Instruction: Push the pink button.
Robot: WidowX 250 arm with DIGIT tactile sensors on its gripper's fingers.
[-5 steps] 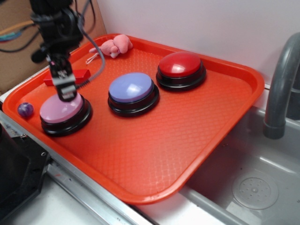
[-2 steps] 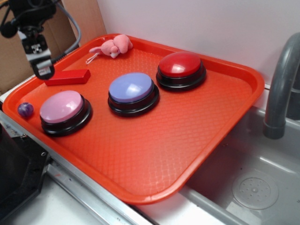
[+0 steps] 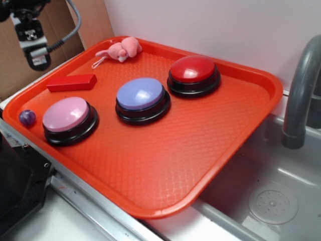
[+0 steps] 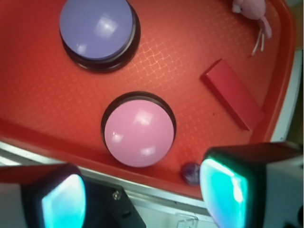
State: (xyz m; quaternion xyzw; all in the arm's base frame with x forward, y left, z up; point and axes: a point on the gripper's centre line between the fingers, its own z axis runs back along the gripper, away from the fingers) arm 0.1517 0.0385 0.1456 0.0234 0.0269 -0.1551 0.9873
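Observation:
The pink button [image 3: 65,114], a pale pink dome on a black base, sits at the tray's front left; in the wrist view it [image 4: 137,131] lies just ahead of the jaws. My gripper [image 3: 38,59] hangs high at the upper left, above and behind the button, clear of it. In the wrist view my gripper [image 4: 142,202] has its jaws wide apart and empty, with its fingers [image 4: 61,202] over the tray's front edge.
On the orange tray [image 3: 150,211] are a periwinkle-blue button [image 3: 140,95], a red button [image 3: 193,70], a red block [image 3: 71,82], a pink plush toy [image 3: 120,50] and a small purple ball [image 3: 27,117]. A grey faucet [image 3: 301,90] and a sink [image 3: 271,196] stand to the right.
My gripper has lifted off the top of the pink button and risen up and to the left, away from the tray. The button and the other things have not moved.

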